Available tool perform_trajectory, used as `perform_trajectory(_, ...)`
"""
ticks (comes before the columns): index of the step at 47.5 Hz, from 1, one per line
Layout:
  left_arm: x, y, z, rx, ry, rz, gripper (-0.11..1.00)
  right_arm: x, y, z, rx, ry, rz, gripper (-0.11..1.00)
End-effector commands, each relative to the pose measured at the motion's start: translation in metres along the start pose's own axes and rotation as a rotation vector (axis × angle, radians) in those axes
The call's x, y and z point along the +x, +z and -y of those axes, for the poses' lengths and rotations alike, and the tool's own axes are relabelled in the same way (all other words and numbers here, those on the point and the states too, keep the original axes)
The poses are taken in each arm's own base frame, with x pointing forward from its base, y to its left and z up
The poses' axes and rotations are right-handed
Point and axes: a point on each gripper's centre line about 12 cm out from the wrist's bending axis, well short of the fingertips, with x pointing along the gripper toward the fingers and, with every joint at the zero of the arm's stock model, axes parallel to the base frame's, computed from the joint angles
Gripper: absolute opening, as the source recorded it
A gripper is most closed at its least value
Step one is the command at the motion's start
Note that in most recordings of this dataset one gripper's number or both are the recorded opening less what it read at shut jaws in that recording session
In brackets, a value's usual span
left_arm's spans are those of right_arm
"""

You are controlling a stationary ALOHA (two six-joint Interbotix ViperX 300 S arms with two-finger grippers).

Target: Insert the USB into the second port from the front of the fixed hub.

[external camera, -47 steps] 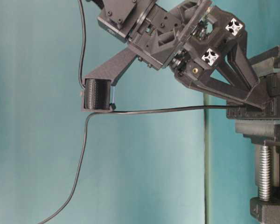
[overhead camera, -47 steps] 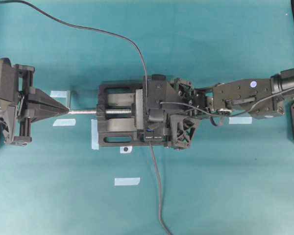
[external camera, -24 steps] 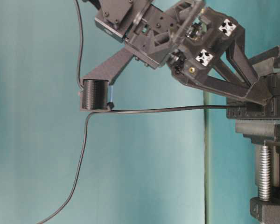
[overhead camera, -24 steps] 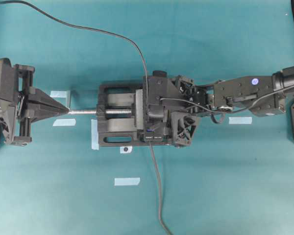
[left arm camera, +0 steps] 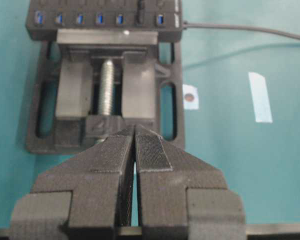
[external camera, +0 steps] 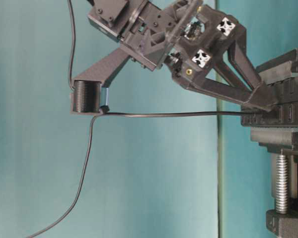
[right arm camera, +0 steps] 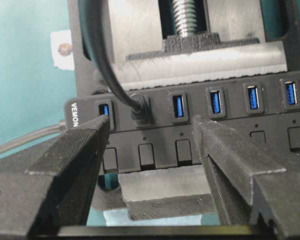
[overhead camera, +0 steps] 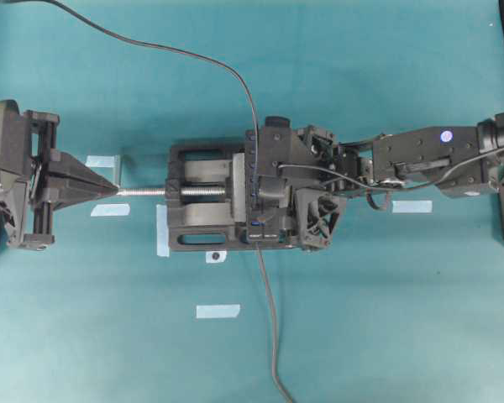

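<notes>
The fixed hub (right arm camera: 230, 135) is a long black bar with blue slots, clamped in a vise. The USB (right arm camera: 140, 114) sits plugged in the second slot from the hub's front end, and its dark cable (right arm camera: 97, 55) curves up and away from it. My right gripper (right arm camera: 151, 122) hangs open over that end, one finger on each side of the plug and touching nothing. In the left wrist view the plug (left arm camera: 139, 19) shows as a dark spot in the hub's row (left arm camera: 105, 20). My left gripper (left arm camera: 135, 129) is shut and empty, well back from the vise, at the overhead view's left edge (overhead camera: 109, 186).
The black vise (overhead camera: 197, 218) with its silver screw (overhead camera: 143, 191) holds the hub mid-table. The hub's own lead (overhead camera: 269, 311) runs toward the front edge. The USB cable (overhead camera: 193, 59) trails to the back left. Bits of pale tape (overhead camera: 217, 311) lie on the teal mat.
My right gripper has spread its jaws a little wider and drawn back and up from the hub. The plug stays in its slot. The left arm has not moved.
</notes>
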Motion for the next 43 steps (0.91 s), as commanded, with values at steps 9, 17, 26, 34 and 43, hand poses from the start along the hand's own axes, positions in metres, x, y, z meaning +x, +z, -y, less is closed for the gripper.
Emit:
perform_trajectory(9,-0.001,0.006,0.000,-0.001,0.001,0.020,0.00,-0.013,0.014,-0.004,0.004,0.009,0.053,0.81)
perform_trajectory(17,-0.001,0.006,0.000,-0.002,0.001,0.020,0.00,-0.013,0.014,-0.005,0.002,0.011,0.054,0.81)
perform_trajectory(26,-0.001,0.006,0.000,-0.002,0.001,0.020,0.00,-0.016,0.015,-0.008,-0.006,0.017,0.061,0.81)
perform_trajectory(34,-0.001,0.006,0.000,-0.002,0.001,0.020,0.00,-0.021,0.016,-0.009,-0.007,0.019,0.070,0.81)
perform_trajectory(43,0.000,0.005,0.000,-0.001,0.001,0.018,0.00,-0.024,0.017,-0.009,-0.008,0.021,0.078,0.81)
